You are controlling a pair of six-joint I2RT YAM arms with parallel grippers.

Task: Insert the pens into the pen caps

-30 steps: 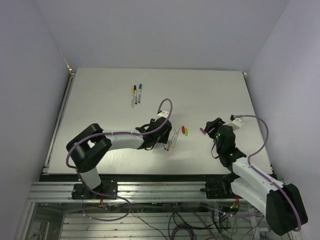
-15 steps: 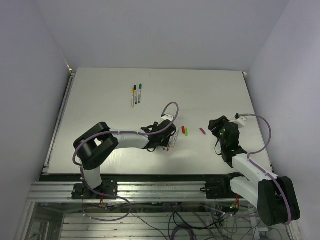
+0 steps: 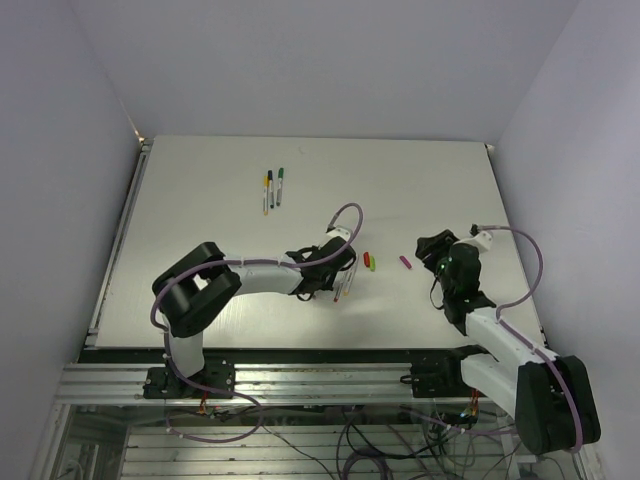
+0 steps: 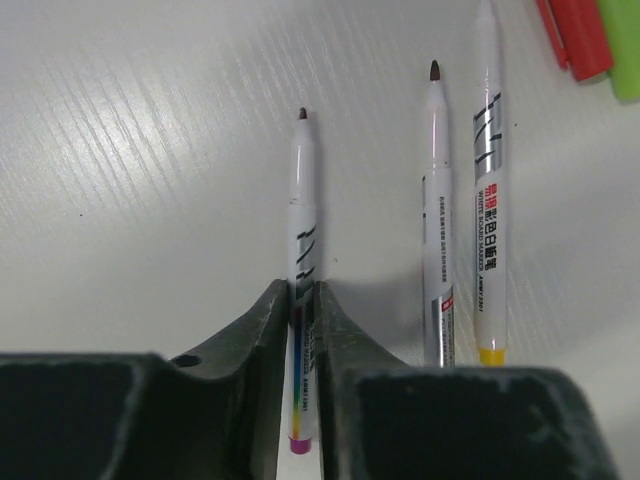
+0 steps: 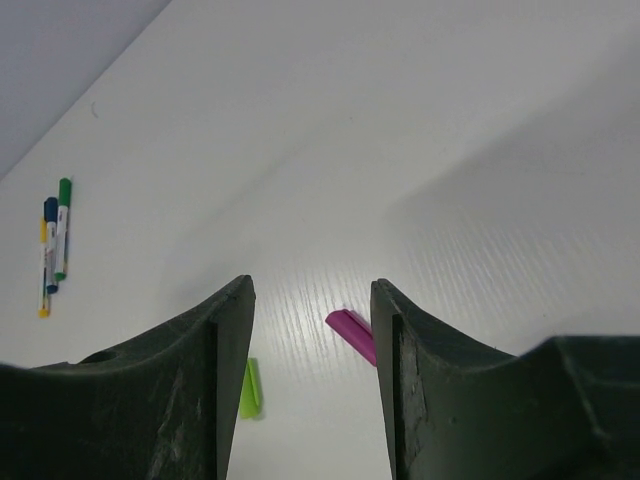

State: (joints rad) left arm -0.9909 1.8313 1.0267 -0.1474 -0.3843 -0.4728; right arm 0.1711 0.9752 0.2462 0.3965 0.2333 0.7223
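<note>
Magenta-ended pen [image 4: 302,220] sits clamped between the two fingers of my left gripper [image 4: 303,292], jaws drawn tight on the barrel near its coloured end, bare dark tip pointing away from the wrist camera. I cannot tell whether it rests on the table [image 3: 200,200] or is just off it. Just to its right in that view lie two more uncapped pens, side by side and nearly touching, both roughly parallel to the held one: a middle pen [image 4: 435,220] with a dark tip and a yellow-ended pen [image 4: 488,190]. Beyond them, at the top right corner of my left wrist view, a red cap [image 4: 578,35] and a green cap [image 4: 625,50] lie close together. My right gripper [image 5: 312,288] hangs over the table with its fingers well apart and nothing between them. Past the gap a magenta cap [image 5: 352,335] lies flat on the table, apart from the green cap to its left. From overhead, the left arm reaches across to the table's middle, the right gripper stands to the right of the caps, and three capped pens [image 3: 272,188] lie together nearer the far edge — well apart from both arms.
</note>
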